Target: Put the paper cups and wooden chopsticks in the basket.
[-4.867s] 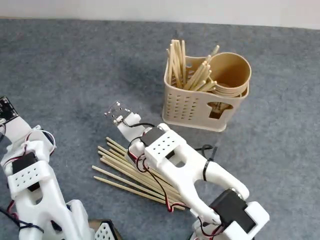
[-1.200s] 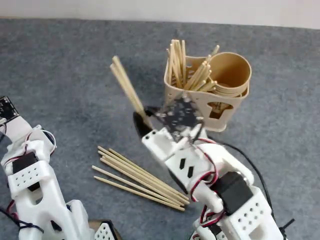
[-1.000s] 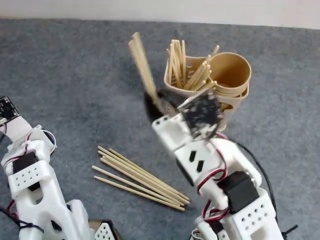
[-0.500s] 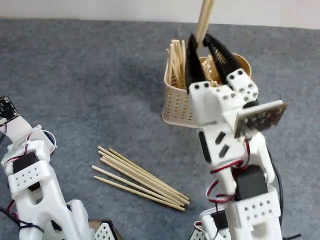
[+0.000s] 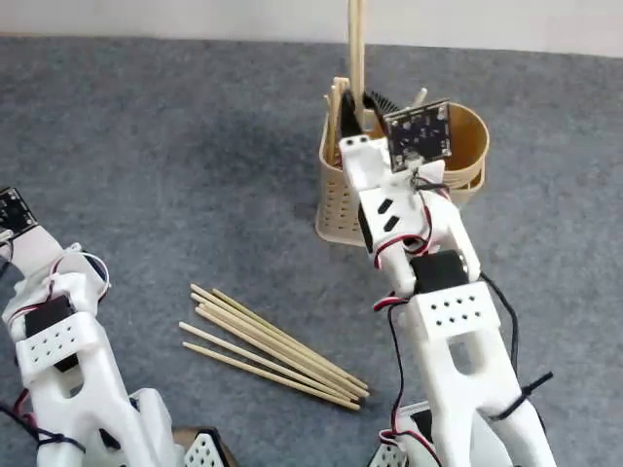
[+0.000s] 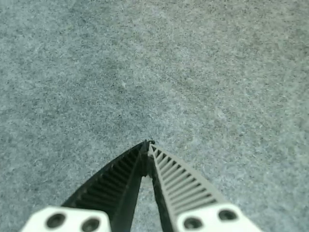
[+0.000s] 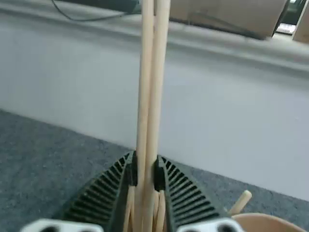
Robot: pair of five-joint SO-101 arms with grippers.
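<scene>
- No text, number, label or sign can be read in any view.
- Right-arm circuit board (image 5: 419, 133), above the basket (image 5: 336, 209): small pale marks on its dark face, too small to read.
- Left-arm circuit board (image 5: 12, 209), at the edge of the high view: small marks as well, not readable.
</scene>
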